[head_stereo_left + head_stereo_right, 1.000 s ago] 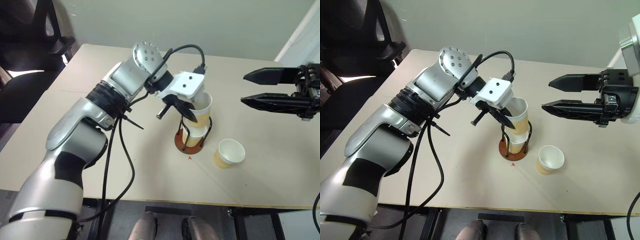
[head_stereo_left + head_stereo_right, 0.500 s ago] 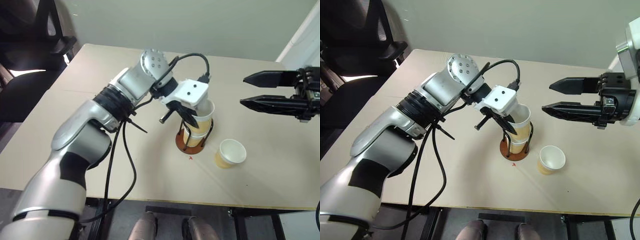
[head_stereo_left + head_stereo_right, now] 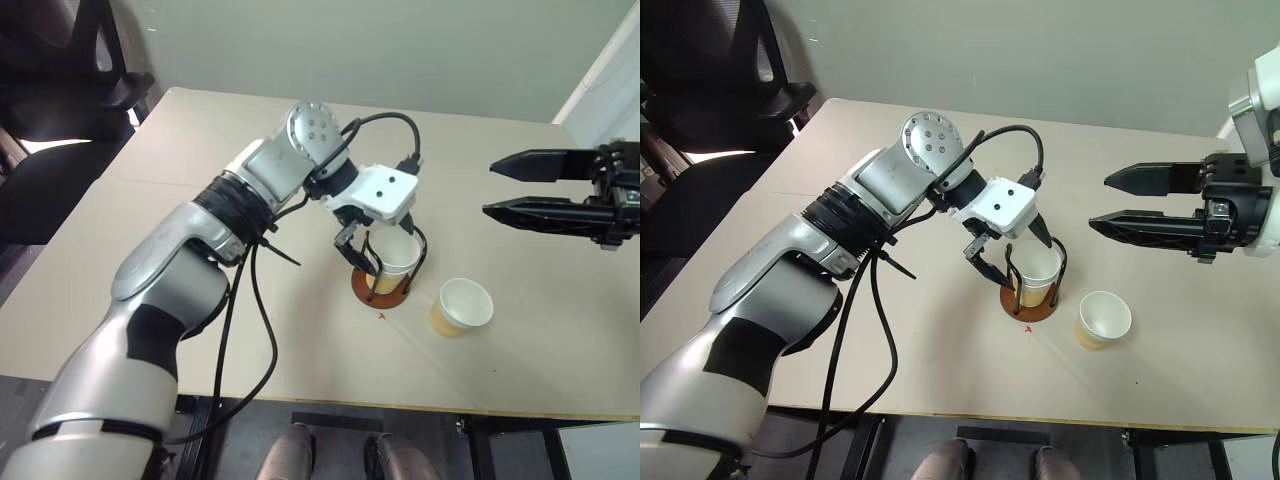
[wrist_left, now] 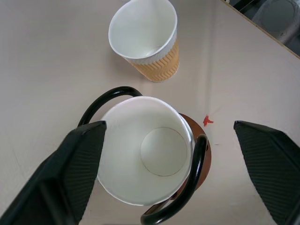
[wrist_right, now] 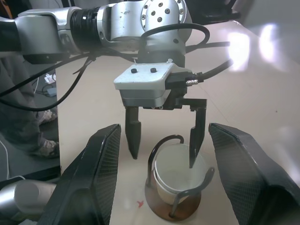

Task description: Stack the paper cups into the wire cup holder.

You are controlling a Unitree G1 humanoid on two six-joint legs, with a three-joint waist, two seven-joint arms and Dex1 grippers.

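I count three paper cups in plain sight: two cups nested in the wire cup holder (image 3: 383,287), and one loose cup (image 3: 461,306) standing upright on the bench (image 3: 150,230) just to the right of the holder, a little nearer to me. There is one holder, with a round reddish-brown base and two dark wire arches rising around the seated cups; it stands near the middle of the bench, toward the near edge. A small red mark (image 3: 379,316) sits on the bench just in front of the base.

On the left, my left arm reaches across from the near left, bent at the elbow, its wrist turned so that the left gripper (image 3: 375,262) points down over the holder. Its fingers (image 5: 134,133) are released and spread wide, one on either side of the seated cups, not pressing them; the left wrist view shows the upper cup's white inside between them with a clear gap only on the right.

On the right, my right gripper (image 3: 498,188) hangs above the far right part of the bench, well apart from the cups, pointing roughly level toward the left. Its fingers are parted and hold nothing.

I can read no brand, label or writing anywhere; the loose cup shows just a ribbed tan pattern.
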